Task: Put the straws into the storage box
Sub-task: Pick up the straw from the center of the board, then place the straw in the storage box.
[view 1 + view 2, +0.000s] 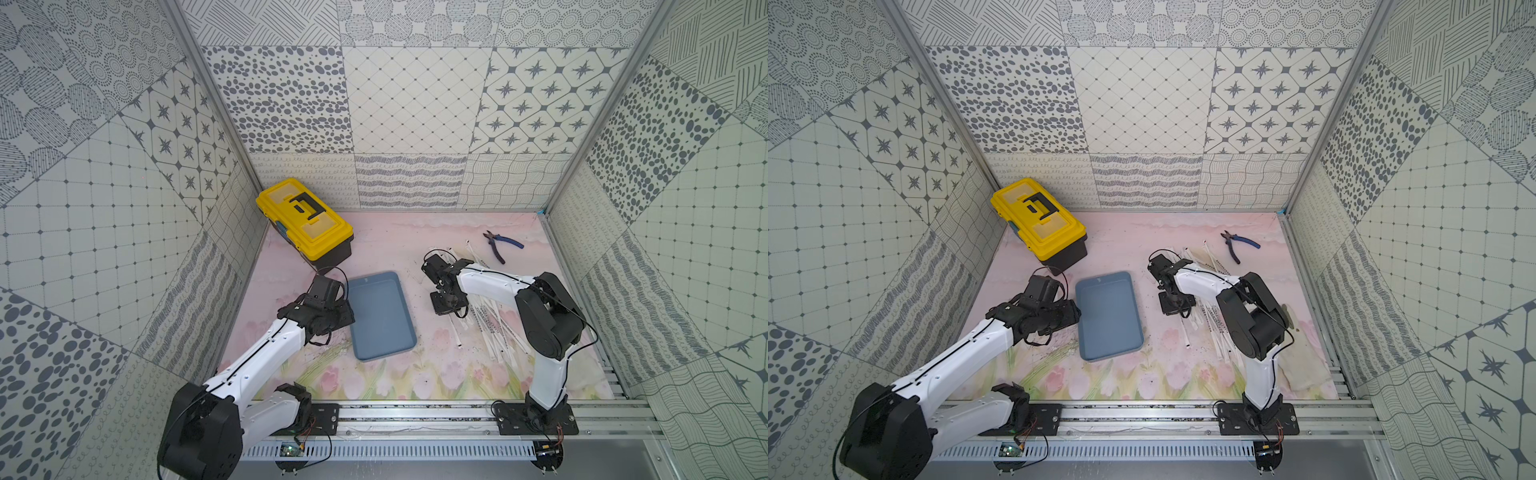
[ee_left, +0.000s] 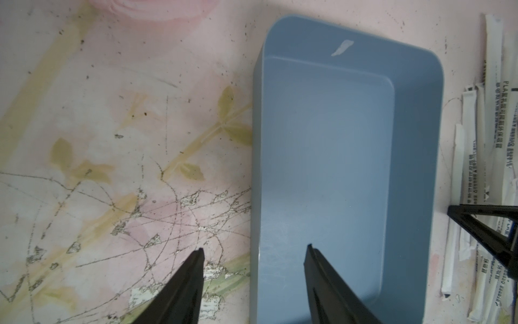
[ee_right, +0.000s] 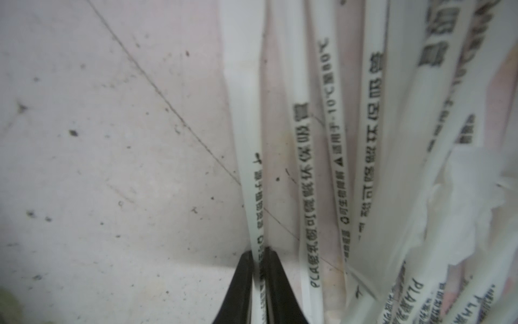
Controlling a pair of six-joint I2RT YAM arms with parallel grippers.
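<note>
Paper-wrapped straw (image 3: 256, 196) pinched in right gripper (image 3: 259, 249); left gripper (image 2: 254, 248) spread astride smooth plastic storage box (image 2: 414, 140) wall

Bright, even, soft-shadowed light; top views sharp, straws (image 3: 305, 168) blurred close up

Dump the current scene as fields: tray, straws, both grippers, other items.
tray: shallow blue-grey plastic tray, mid-table, no straws in it
straws: white paper-wrapped straws, loose pile beside the tray
left: left gripper open, straddling the tray's side wall, holding nothing
right: right gripper shut on one straw at the pile's edge
other: yellow plastic toolbox, lid closed, far corner; blue-handled pliers behind the pile
</note>
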